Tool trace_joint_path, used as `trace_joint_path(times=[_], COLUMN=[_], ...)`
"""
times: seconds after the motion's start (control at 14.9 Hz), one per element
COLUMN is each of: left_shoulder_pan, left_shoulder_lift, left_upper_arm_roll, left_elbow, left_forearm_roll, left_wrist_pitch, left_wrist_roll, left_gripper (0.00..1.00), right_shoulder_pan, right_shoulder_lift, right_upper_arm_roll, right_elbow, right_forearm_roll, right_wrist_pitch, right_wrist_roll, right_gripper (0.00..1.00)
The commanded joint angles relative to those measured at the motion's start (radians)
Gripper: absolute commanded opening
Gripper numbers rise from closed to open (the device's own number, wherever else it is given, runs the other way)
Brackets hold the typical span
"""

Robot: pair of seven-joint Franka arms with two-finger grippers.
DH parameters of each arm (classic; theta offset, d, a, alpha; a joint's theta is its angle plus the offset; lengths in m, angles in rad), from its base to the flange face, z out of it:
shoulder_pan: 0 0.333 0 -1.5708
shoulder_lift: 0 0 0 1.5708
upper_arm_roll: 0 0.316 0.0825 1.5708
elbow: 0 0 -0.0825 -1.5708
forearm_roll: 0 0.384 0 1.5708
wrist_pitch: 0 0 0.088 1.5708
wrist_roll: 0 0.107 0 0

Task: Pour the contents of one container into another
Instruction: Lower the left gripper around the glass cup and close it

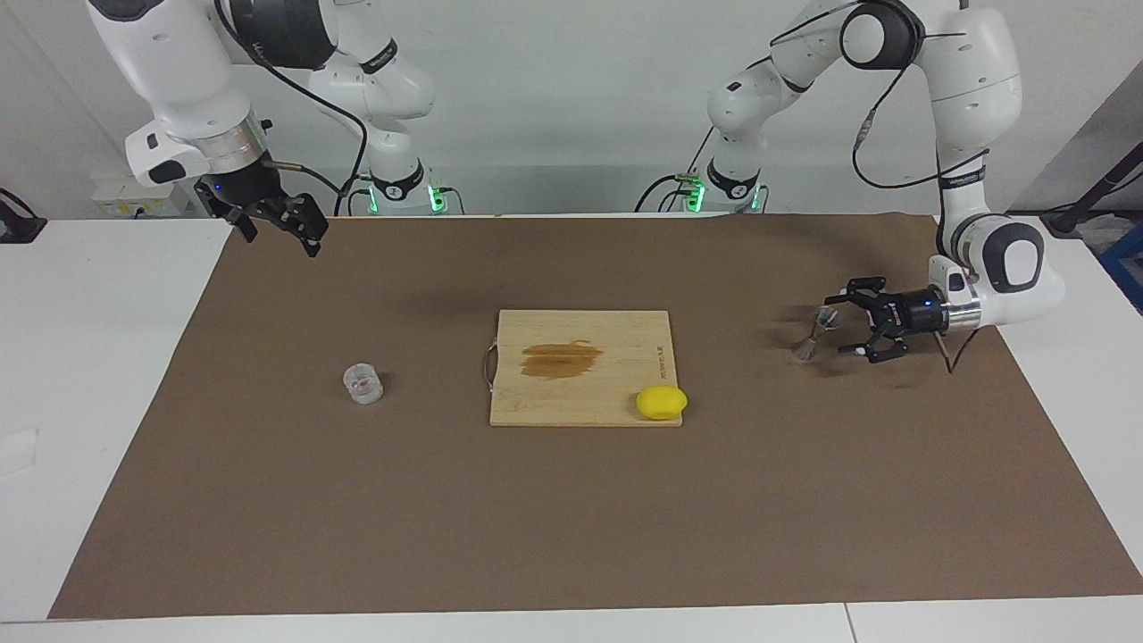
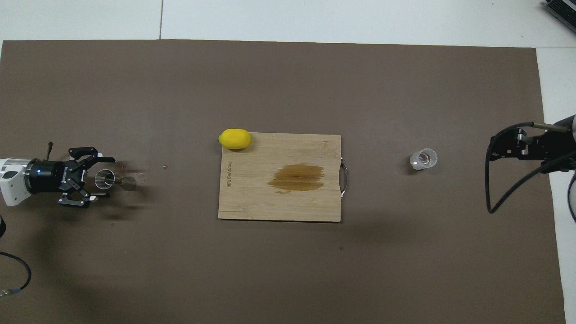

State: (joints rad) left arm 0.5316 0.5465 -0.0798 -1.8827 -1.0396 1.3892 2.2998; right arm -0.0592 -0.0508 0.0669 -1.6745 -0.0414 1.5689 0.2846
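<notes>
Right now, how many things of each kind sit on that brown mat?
Clear cup: 1
Metal jigger: 1
Lemon: 1
Wooden board: 1
Total: 4

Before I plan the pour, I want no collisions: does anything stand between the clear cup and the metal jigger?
Yes. The cutting board with the lemon on it lies on the table between the clear cup and the jigger.
</notes>
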Motion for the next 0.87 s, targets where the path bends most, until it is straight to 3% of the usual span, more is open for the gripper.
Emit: trace_joint_path(times=[0.0, 0.81], left_shoulder_pan=[0.002, -0.007], left_shoulder_lift=[0.001, 0.001], left_upper_arm_roll=[0.0, 0.003], left_elbow=[-0.002, -0.045], left_forearm_roll=[-0.025, -0.053], left_wrist_pitch=[-0.045, -0.052], left_wrist_roll=[0.02, 0.023], left_gripper=[1.0, 0.98], right_shoulder_pan=[-0.013, -0.013], right_shoulder_lift=[-0.02, -0.02], right_upper_arm_roll=[0.004, 0.004], right_elbow=[-0.021, -0.021], right_forearm_roll=[0.025, 0.025], right_wrist_pitch=[0.01, 0.01], right_wrist_roll=[-0.016, -0.016], right_gripper=[1.0, 1.0])
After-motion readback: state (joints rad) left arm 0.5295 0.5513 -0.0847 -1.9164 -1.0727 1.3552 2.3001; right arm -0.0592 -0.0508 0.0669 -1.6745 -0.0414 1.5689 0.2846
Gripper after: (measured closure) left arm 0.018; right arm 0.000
